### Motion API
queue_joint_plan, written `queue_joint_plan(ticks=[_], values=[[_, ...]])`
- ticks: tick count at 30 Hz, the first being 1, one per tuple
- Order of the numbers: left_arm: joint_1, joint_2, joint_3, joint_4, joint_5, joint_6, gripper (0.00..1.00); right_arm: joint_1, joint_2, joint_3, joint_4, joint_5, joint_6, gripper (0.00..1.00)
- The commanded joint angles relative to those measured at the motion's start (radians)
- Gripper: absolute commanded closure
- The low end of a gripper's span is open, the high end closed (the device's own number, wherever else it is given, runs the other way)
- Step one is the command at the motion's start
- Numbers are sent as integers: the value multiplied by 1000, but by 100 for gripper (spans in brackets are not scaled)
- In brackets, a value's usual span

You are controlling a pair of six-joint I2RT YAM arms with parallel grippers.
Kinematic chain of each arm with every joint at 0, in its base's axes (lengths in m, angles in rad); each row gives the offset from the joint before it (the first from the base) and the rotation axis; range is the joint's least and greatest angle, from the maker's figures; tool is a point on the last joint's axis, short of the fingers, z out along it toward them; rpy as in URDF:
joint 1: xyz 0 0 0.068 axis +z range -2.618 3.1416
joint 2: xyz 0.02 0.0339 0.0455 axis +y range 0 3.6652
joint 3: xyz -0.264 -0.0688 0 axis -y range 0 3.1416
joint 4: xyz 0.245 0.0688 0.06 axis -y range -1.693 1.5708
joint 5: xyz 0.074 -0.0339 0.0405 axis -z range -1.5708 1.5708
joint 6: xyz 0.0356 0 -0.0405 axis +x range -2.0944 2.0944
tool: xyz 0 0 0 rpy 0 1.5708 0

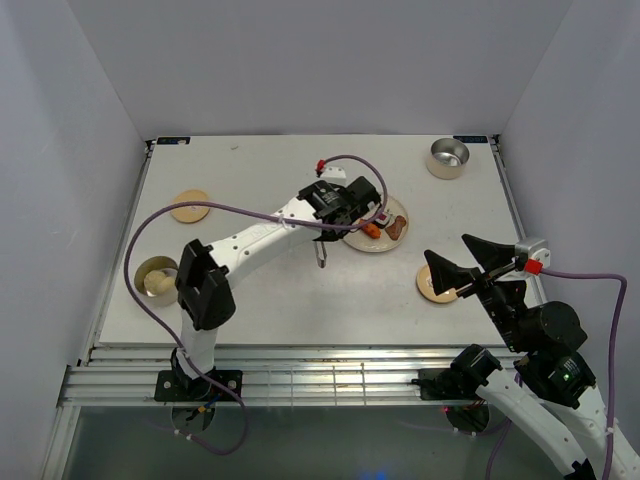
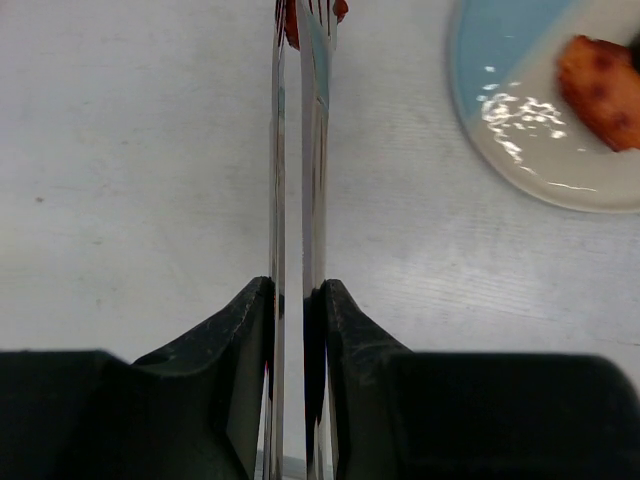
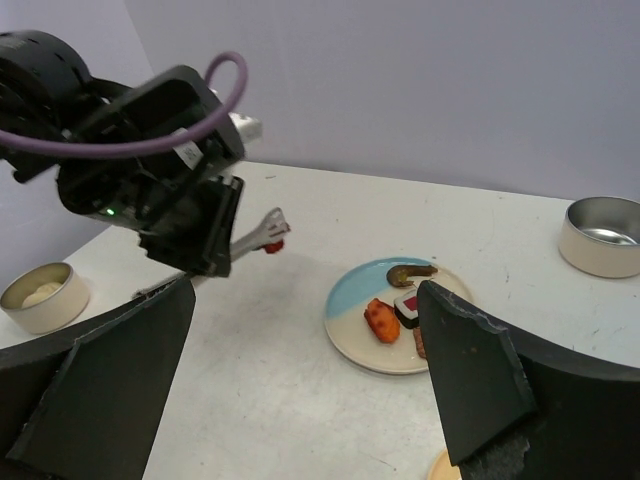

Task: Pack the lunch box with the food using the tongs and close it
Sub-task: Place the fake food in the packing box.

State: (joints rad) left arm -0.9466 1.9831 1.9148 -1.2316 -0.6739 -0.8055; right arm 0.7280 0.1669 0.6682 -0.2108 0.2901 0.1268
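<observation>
Left fingers: The left gripper (image 2: 297, 290) is closed partway. Its two black fingers (image 2: 245, 330) press the tongs (image 2: 312, 150) between them, and the two silver arms are squeezed nearly together.
Tongs tips: The tongs run straight out past the fingers. At their tips is a small red bit (image 2: 290, 22), held clear of the table (image 1: 260, 300).
Plate: The blue-and-white plate (image 3: 345, 300) sits mid-table, just beside the tongs' tips on their right and not touching them.
Food on the plate: An orange-red piece (image 3: 381, 320) lies near the middle, with a brown sausage (image 3: 410, 270) curved along the far rim. A white block with a red face (image 3: 407, 308) sits between them. Another brown piece is partly hidden behind a finger in the right wrist view.
Right fingers: The right gripper (image 3: 305, 290) is spread wide and holds nothing. It hovers over the near-right part of the table, facing the plate.
Below the right gripper: A round wooden lid (image 1: 437, 283) lies flat on the table, partly covered by the fingers in the top view.
Near-left tin: The round tin (image 1: 155, 278) stands by the left arm's elbow with a pale lump (image 3: 42, 293) inside it, well apart from the plate.
Far left: A second wooden lid (image 1: 190, 207) lies flat beyond that tin.
Far-right corner: A steel tin (image 1: 447, 158) stands alone, well apart from the plate.
</observation>
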Motion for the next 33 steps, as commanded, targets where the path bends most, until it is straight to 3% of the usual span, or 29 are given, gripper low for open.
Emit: queue_joint_plan(ticks=[1, 9, 17, 28, 33], values=[[66, -170, -69, -112, -70, -64, 100, 5, -10, 34, 31, 27, -6, 3], [282, -535, -469, -174, -81, -179, 100, 5, -15, 24, 40, 17, -3, 3], [478, -841, -661, -172, -50, -112, 100, 8, 36, 27, 51, -5, -3, 3], [562, -1003, -777, -174, -36, -89, 100, 10, 16, 21, 50, 6, -4, 3], [601, -991, -846, -140, -18, -124, 100, 10, 40, 24, 50, 12, -6, 4]])
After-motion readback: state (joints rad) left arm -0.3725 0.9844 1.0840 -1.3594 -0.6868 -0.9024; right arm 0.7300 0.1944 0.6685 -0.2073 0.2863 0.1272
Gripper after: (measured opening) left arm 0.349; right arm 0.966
